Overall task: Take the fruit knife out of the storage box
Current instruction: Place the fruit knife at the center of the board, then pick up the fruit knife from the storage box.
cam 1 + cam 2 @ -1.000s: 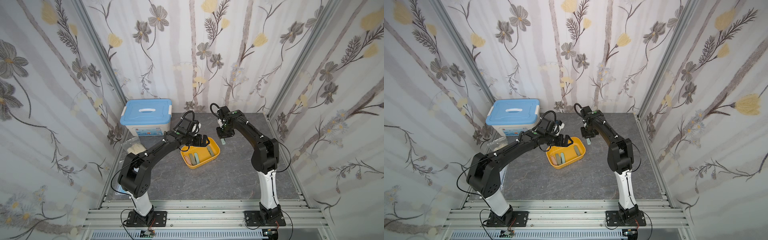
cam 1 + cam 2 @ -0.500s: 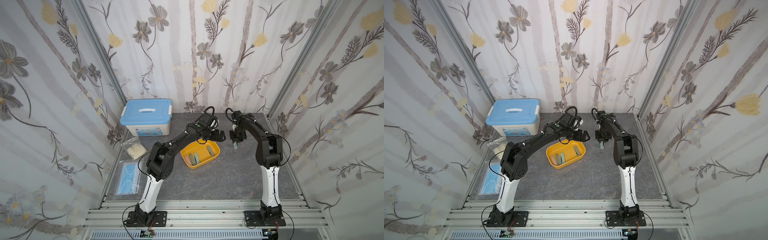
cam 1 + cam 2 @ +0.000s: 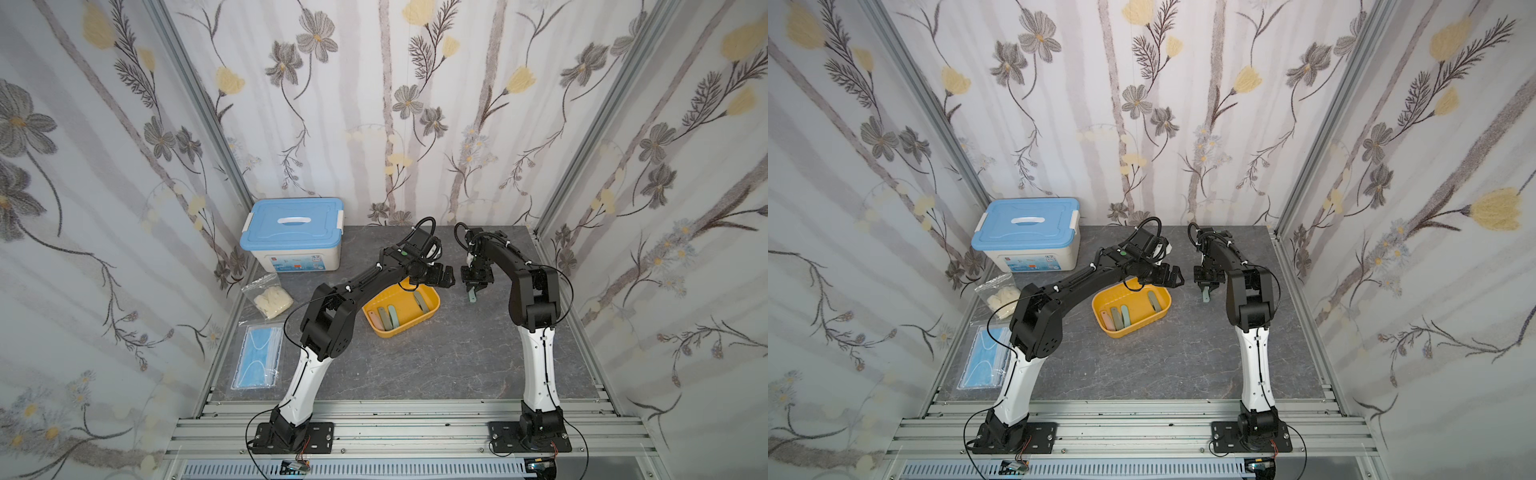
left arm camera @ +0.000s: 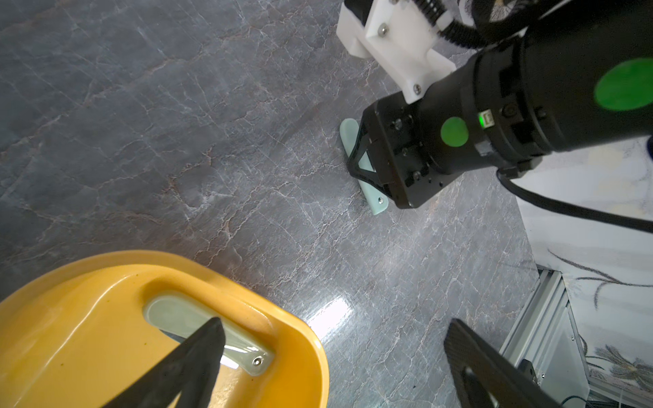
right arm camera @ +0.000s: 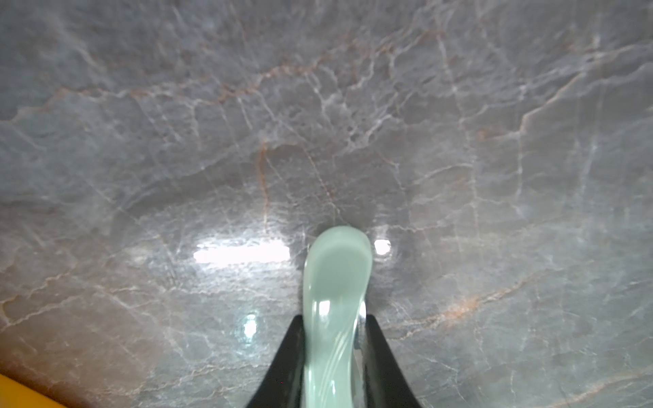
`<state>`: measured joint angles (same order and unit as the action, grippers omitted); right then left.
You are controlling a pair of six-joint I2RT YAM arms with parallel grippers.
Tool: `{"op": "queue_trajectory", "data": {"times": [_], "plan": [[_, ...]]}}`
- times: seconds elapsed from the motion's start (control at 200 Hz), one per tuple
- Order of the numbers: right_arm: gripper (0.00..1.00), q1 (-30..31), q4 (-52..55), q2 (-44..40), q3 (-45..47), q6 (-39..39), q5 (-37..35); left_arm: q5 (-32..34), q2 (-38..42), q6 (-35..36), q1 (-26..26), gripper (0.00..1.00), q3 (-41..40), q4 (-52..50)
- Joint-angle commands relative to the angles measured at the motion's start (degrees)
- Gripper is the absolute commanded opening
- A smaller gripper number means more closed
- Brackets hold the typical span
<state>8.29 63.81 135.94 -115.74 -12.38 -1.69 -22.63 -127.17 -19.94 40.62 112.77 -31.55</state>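
Observation:
The storage box (image 3: 433, 311) (image 3: 1165, 306) is a shallow yellow tray mid-table with several slim fruit knives (image 3: 385, 318) lying in it. My right gripper (image 3: 476, 286) (image 3: 1209, 286) (image 5: 334, 353) is shut on a pale green fruit knife (image 3: 473, 296) (image 3: 1206, 296) (image 5: 335, 282) (image 4: 348, 136), outside the tray to its right and low at the grey tabletop. Whether the knife touches the table I cannot tell. My left gripper (image 3: 444, 277) (image 3: 1173, 277) (image 4: 335, 323) hangs open and empty over the tray's far right corner (image 4: 304, 339), above another pale knife (image 4: 183, 312).
A white box with a blue lid (image 3: 293, 237) stands at the back left. A clear bag of pale items (image 3: 270, 297) and a pack of blue face masks (image 3: 257, 361) lie along the left edge. Papered walls enclose three sides; an aluminium rail (image 3: 395, 419) runs along the front.
My right gripper has carried the green knife from the tray's far edge out to the right and down toward the table. The left gripper swung right over the tray's far end, still open.

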Motion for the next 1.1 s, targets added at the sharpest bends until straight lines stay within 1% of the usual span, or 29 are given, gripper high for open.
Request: {"op": "queue_trajectory", "data": {"times": [0.0,0.035,0.085,0.145,0.195,0.22,0.42,0.52,0.619,0.769,0.889,0.974,1.094], "plan": [[0.29,0.0,0.7,-0.3,-0.5,0.4,-0.1,0.5,1.1,-0.3,0.0,1.0,-0.4,-0.5],[0.29,-0.1,0.8,-0.5,-0.5,0.5,0.0,0.6,1.3,-0.3,0.0,1.0,-0.6,-0.6],[0.34,-0.1,0.7,-0.7,-0.6,0.7,0.0,0.8,1.7,-0.2,0.0,1.0,-0.9,-0.7],[0.36,-0.1,0.8,-0.9,-0.6,0.8,0.0,1.1,2.4,-0.1,0.0,1.0,-1.5,-0.6],[0.44,-0.3,0.7,-1.2,-0.6,0.8,0.0,1.3,2.9,0.1,0.0,1.0,-1.8,-0.8],[0.46,-0.3,0.7,-1.3,-0.6,0.8,0.0,1.5,3.1,0.2,0.0,1.0,-1.9,-1.1],[0.49,-0.5,0.8,-2.7,-1.1,0.7,1.4,3.4,5.8,2.1,-0.3,1.0,-2.4,-3.2],[0.5,0.0,0.8,-5.0,-1.0,0.2,2.3,4.1,9.0,2.7,-1.0,1.0,-4.9,-3.4],[0.52,1.4,0.9,-7.1,-1.0,0.1,3.4,4.6,13.6,3.0,-1.9,1.0,-10.3,-2.3],[0.58,5.1,1.4,-10.9,-0.7,-0.6,4.5,5.8,22.5,3.4,-3.8,1.0,-21.7,-0.2],[0.58,9.3,1.6,-13.8,0.4,-1.5,4.5,6.3,30.8,2.5,-5.8,1.0,-31.6,2.4],[0.58,12.5,1.7,-15.0,0.8,-2.6,4.6,7.0,35.5,3.0,-6.7,1.0,-36.7,2.3],[0.56,17.6,1.6,-15.5,0.8,-4.4,5.3,7.6,42.6,2.5,-8.0,1.0,-43.9,2.6]]}}
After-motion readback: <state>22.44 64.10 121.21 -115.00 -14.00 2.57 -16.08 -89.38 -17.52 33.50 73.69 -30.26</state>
